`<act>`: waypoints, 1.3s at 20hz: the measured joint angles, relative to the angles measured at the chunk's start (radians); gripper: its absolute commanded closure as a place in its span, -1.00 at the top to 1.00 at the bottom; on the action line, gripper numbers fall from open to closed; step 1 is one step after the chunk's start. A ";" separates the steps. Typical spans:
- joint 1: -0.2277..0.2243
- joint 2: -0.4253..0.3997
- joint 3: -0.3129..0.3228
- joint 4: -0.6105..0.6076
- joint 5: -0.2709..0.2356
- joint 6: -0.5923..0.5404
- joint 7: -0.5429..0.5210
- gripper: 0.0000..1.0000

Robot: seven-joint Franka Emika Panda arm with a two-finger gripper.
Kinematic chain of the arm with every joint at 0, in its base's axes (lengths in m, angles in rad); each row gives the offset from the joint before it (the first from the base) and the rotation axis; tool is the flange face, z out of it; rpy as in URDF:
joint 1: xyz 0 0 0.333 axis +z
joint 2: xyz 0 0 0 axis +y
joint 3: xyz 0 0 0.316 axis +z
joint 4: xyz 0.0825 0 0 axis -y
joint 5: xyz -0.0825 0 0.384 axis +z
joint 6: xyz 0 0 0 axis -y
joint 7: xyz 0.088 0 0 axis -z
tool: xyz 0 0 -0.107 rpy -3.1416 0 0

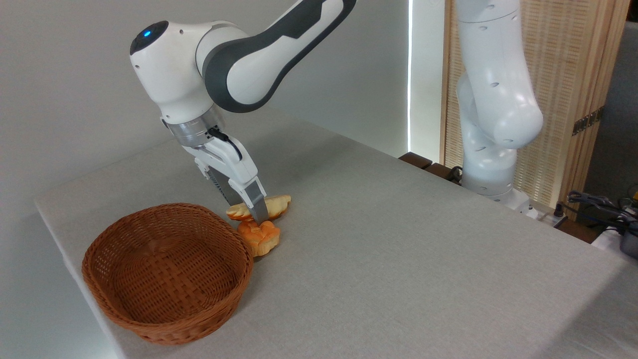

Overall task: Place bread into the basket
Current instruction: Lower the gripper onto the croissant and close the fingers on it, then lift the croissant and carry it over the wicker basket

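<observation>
So here's where I'm at: my gripper [255, 215] is down at the table [398, 239], right over the middle of the bread [276, 205]. The loaf lies flat just behind the rim of the basket [164, 319], not in it yet, with its long axis running roughly left-low to right-high across the picture. I come at it across the short way, which is what I want for a pinch around the waist. The near finger [256, 202] hangs in front of the loaf and the other sits behind, so the jaws look set either side of it, but I honestly can't tell if they're squeezing it or just straddling.

Tricky bit: a smaller orange bun [259, 237] sits right below my fingertip, touching or nearly touching the loaf. I'd guess a sloppy close could nudge or catch it.

The basket is just left and nearer the camera, so it's lift, then a short hop.

No brands, labels or readable writing anywhere.
</observation>
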 measured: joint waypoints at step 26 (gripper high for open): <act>0.009 -0.163 0.013 0.009 0.000 0.087 0.000 -0.24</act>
